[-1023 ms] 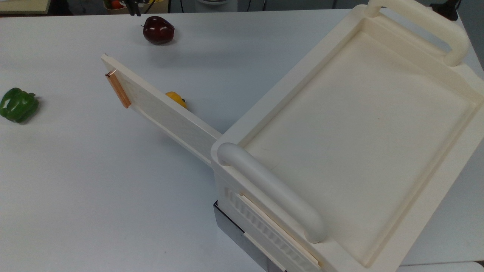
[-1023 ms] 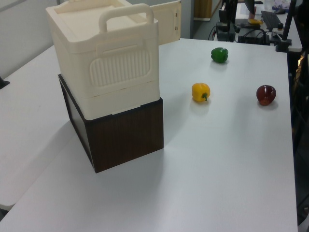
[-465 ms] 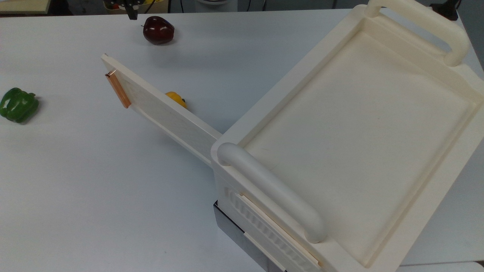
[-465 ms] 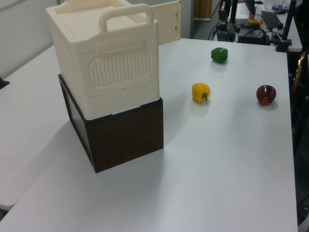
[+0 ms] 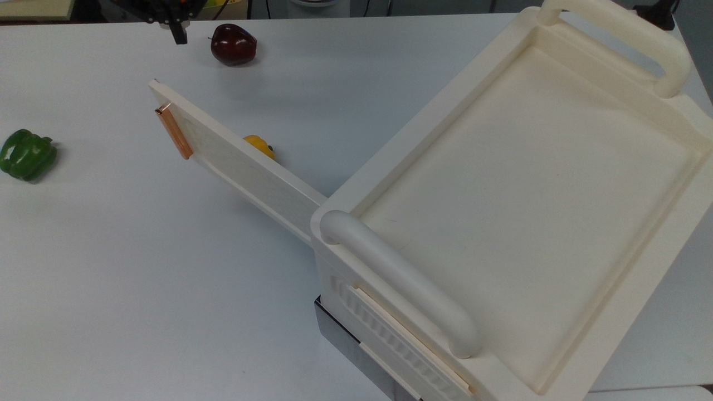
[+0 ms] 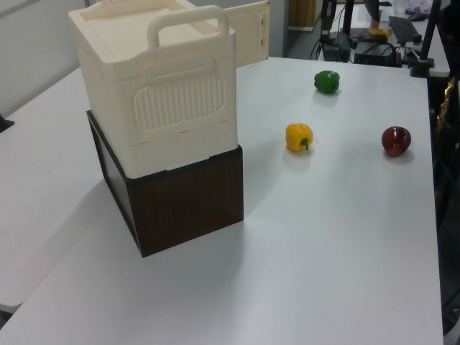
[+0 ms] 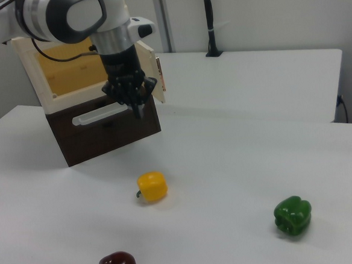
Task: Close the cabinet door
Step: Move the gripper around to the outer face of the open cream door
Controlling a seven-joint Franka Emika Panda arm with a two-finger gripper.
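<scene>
The cabinet door (image 5: 239,164) stands wide open, sticking out from the cream cabinet (image 5: 529,184) toward the top view's upper left. Its copper bar handle (image 5: 174,132) sits near the free end. In the right view the door (image 7: 149,66) hangs open beside the cabinet's orange-lit inside. My gripper (image 5: 179,37) is shut and holds nothing. It hovers beyond the door's free end, apart from it, just left of a dark red fruit in the top view. In the right view my gripper (image 7: 139,109) points down in front of the cabinet (image 7: 39,75).
A dark red fruit (image 5: 233,44), a yellow pepper (image 5: 259,146) partly behind the door and a green pepper (image 5: 27,154) lie on the white table (image 5: 139,267). The cabinet rests on a dark base (image 6: 187,201). Equipment stands beyond the table's far edge.
My gripper has moved left and further into the top view, nearer the door's free end. The door and the fruits have not moved.
</scene>
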